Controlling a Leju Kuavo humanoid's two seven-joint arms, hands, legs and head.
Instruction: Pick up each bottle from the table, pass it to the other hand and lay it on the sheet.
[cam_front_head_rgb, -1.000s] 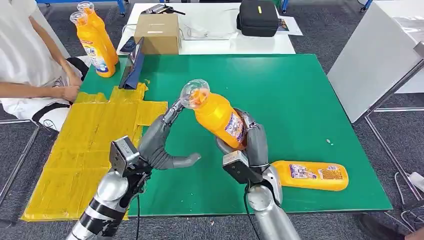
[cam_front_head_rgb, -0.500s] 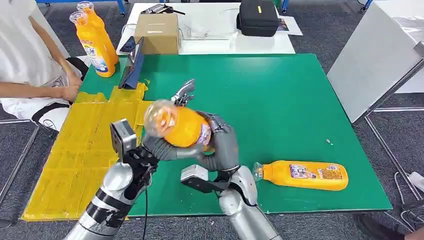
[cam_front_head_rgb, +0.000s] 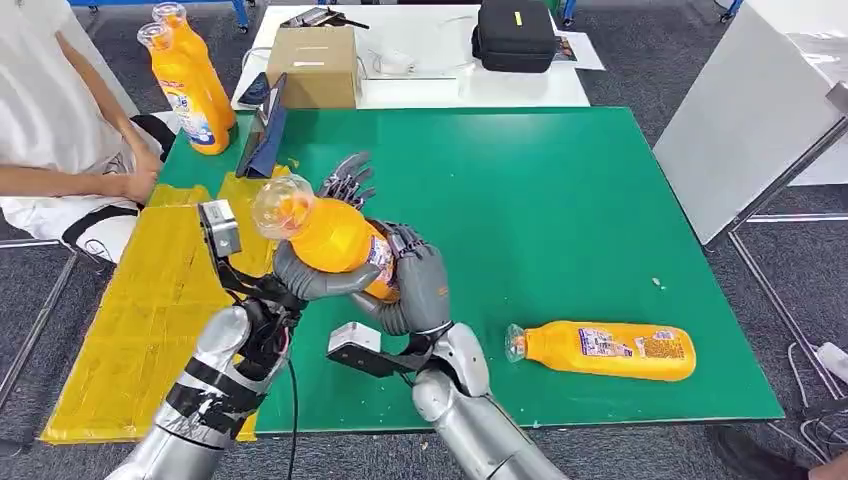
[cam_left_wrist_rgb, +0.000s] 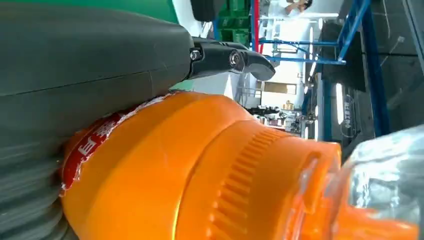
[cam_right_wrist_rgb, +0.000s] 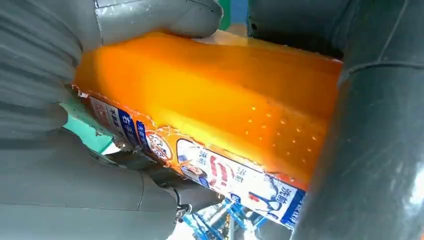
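While both the right hand (cam_front_head_rgb: 415, 285) and left hand (cam_front_head_rgb: 310, 275) grasp one bottle (cam_front_head_rgb: 325, 235) mid-handover, the yellow sheet (cam_front_head_rgb: 150, 310) holds no bottle and a second bottle (cam_front_head_rgb: 605, 350) lies near right on the table (cam_front_head_rgb: 560, 200).

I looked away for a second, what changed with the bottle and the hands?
The right hand carried the held bottle leftward, tipping it over, into the left hand, whose thumb now wraps under it. Both hands hold it. The lying bottle and two standing bottles stayed put.

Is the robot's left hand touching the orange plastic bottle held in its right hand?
Touching. In the head view the left hand has its thumb under the orange bottle gripped by the right hand; the left wrist view shows it pressed against the bottle.
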